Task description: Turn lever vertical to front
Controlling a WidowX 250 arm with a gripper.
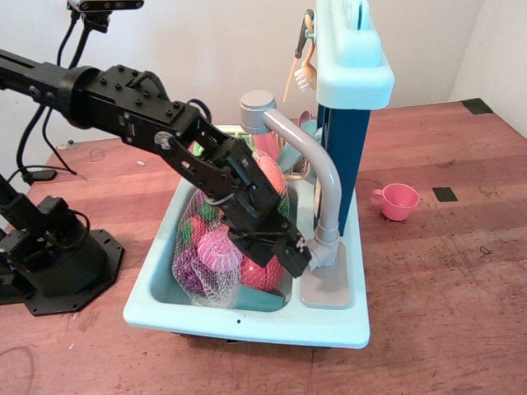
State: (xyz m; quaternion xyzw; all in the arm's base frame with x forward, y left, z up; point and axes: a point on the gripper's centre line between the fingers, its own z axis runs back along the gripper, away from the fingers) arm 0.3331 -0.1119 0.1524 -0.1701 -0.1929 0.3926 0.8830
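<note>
The grey toy tap stands on the right rim of the light blue sink (pixel 247 321). Its tall curved spout (pixel 317 164) rises to a round head at the upper left. At its foot sits the stubby grey cylinder (pixel 324 256). Only a small pale tip of the lever (pixel 303 244) shows, sticking out to the left of the cylinder. My black gripper (pixel 290 257) is low over the sink, right against that tip on the cylinder's left side. Its fingers are dark and bunched, so I cannot tell whether they are open or shut on the lever.
A net bag of toy vegetables (pixel 210 255) fills the basin under my arm. A dark blue column (pixel 346 148) with a light blue shelf (pixel 354 62) stands behind the tap, with utensils (pixel 303 74) hanging from it. A pink cup (pixel 397 200) sits on the table at right. The arm's base (pixel 53 255) is at left.
</note>
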